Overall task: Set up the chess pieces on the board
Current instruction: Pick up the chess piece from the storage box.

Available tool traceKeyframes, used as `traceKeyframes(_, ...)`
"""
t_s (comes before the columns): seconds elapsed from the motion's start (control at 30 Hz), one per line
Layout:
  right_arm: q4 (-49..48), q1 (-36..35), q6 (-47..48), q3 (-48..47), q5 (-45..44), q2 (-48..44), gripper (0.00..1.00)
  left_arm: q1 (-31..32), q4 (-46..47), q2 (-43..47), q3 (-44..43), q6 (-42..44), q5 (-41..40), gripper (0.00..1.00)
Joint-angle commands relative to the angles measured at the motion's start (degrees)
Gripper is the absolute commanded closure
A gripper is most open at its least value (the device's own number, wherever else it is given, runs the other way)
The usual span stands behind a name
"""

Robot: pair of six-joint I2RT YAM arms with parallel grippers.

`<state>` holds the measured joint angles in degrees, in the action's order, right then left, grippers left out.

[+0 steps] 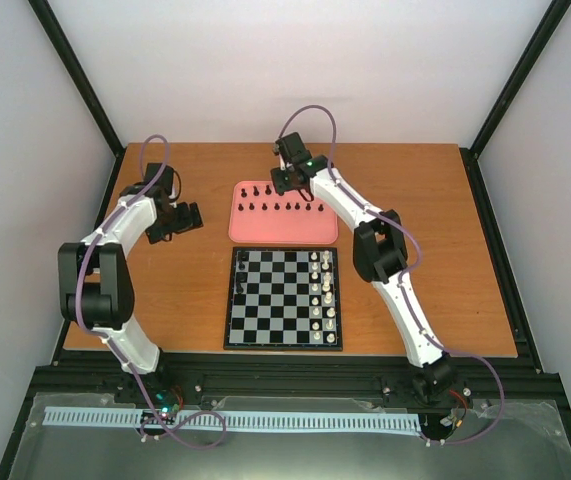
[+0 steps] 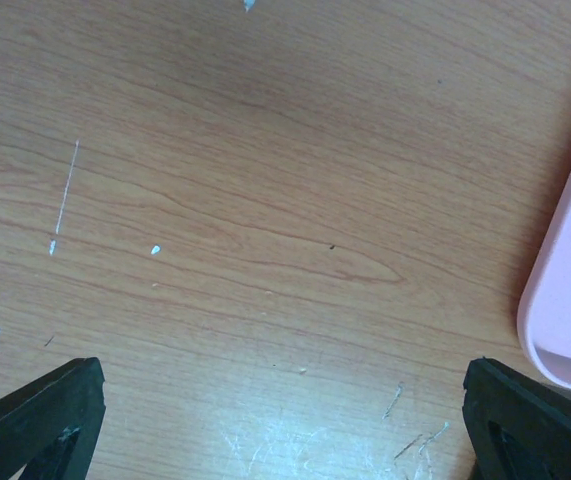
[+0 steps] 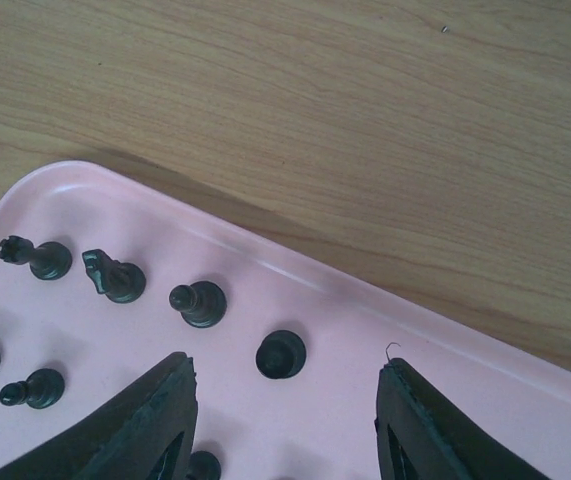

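Black pieces are mostly left on tray (image 1: 283, 228); a few are set on board (image 1: 280, 300). Left tool (image 2: 283, 370) is spread wide, right tool (image 3: 287, 385) half-open, empty.

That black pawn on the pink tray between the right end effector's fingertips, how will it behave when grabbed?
The pawn looks tiny and solid, so probably rigid and light. Its rounded head may slip from an off-centre pinch. It stands on a small base on the pink tray, so a nudge would likely tip it.

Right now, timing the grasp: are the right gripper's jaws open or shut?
Open: the right gripper jaws stand apart, a black pawn untouched between them.
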<state>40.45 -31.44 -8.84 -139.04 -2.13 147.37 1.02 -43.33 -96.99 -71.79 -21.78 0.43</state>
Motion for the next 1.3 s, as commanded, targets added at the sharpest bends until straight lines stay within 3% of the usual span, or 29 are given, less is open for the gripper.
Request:
traceKeyframes(0.0, -2.01, 0.61, 0.23, -1.93, 0.48, 2.50, 0.43, 0.04, 0.11, -1.20, -1.97, -0.38, 0.84, 0.00)
traceKeyframes(0.8, -3.83, 2.37, -1.25, -5.01, 5.05, 7.64, 0.53, 0.04, -0.02, -1.86, -1.84, -0.04, 0.20, 0.00)
traceKeyframes(1.07, -4.50, 2.35, -1.90, -5.27, 5.95, 8.26, 0.64, 0.04, 0.14, -2.32, -1.84, -0.13, 0.63, 0.00)
traceKeyframes(1.27, -5.03, 2.35, -1.60, -5.60, 5.97, 8.28, 0.81, 0.04, 0.26, -2.94, -2.07, -0.26, 1.03, 0.00)
